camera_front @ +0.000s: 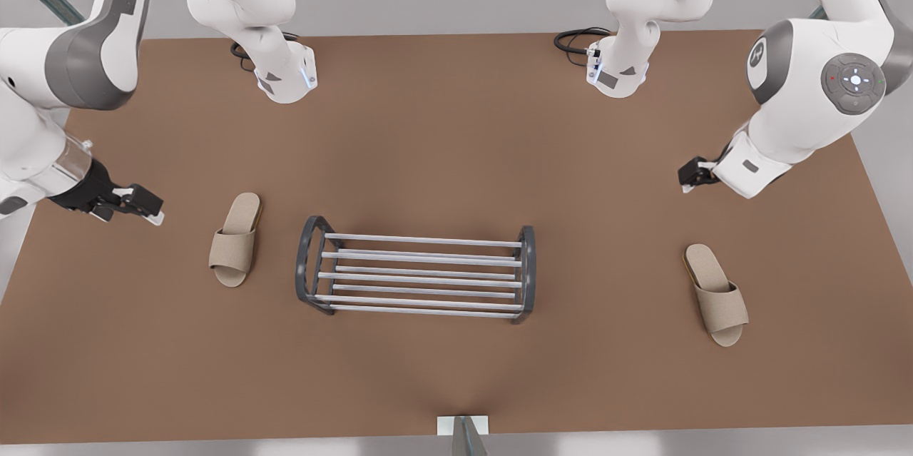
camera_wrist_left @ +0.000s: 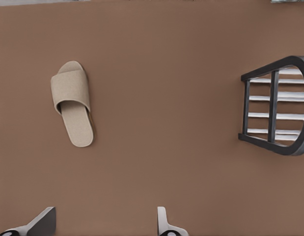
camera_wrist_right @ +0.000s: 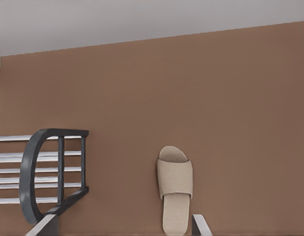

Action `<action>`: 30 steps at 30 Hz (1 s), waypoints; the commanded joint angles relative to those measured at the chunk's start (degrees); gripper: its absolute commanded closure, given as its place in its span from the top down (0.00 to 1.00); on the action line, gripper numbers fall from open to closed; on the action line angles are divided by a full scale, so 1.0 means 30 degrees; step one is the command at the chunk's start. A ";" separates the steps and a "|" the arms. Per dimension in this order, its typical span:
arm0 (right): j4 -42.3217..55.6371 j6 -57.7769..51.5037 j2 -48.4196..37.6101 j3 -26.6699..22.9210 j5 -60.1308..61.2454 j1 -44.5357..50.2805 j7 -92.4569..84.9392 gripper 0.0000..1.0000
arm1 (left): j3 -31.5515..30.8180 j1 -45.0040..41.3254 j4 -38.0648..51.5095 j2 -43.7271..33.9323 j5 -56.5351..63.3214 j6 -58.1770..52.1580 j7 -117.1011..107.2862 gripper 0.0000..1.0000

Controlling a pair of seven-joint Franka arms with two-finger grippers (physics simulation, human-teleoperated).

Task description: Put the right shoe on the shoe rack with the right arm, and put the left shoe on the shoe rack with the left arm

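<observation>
- Right gripper (camera_front: 146, 208) spread open, hovering beside right shoe (camera_front: 234, 240), front view's right.
- Left gripper (camera_front: 689, 176) spread open, near left shoe (camera_front: 716, 295).
- Shoe rack (camera_front: 417, 274) between shoes, apart from both.

The left gripper (camera_front: 690, 176) and the right gripper (camera_front: 141, 206) are being held out high, fingers spread apart.
</observation>
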 commanded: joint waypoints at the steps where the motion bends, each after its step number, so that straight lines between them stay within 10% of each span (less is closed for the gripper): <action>1: 0.0012 -0.0551 0.0058 0.0038 -0.0245 0.0225 0.0494 1.00 | -0.0004 -0.0039 -0.0088 -0.0028 0.0070 0.0966 -0.0772 1.00; 7: -0.2531 0.1845 -0.0146 0.0097 -0.0274 0.0898 0.0114 1.00 | 0.1285 -0.0068 -0.8108 0.0293 -0.0076 1.4692 -0.1211 1.00; 12: -1.2170 1.6987 -0.1935 0.0097 -0.0244 0.0577 -0.3749 1.00 | 0.2047 0.0020 -1.1278 0.2785 -0.0834 2.3756 -0.1212 1.00; 18: -1.6659 2.9591 0.2104 0.0068 -0.0185 0.0517 -0.4896 1.00 | 0.2018 0.0137 -1.1484 0.4249 -0.2332 2.7479 -0.1358 1.00; 30: -2.1434 3.0914 0.0497 -0.0108 -0.0244 -0.0683 -0.6976 1.00 | 0.2897 0.0693 -1.1543 0.6623 -0.1834 2.9296 0.6728 1.00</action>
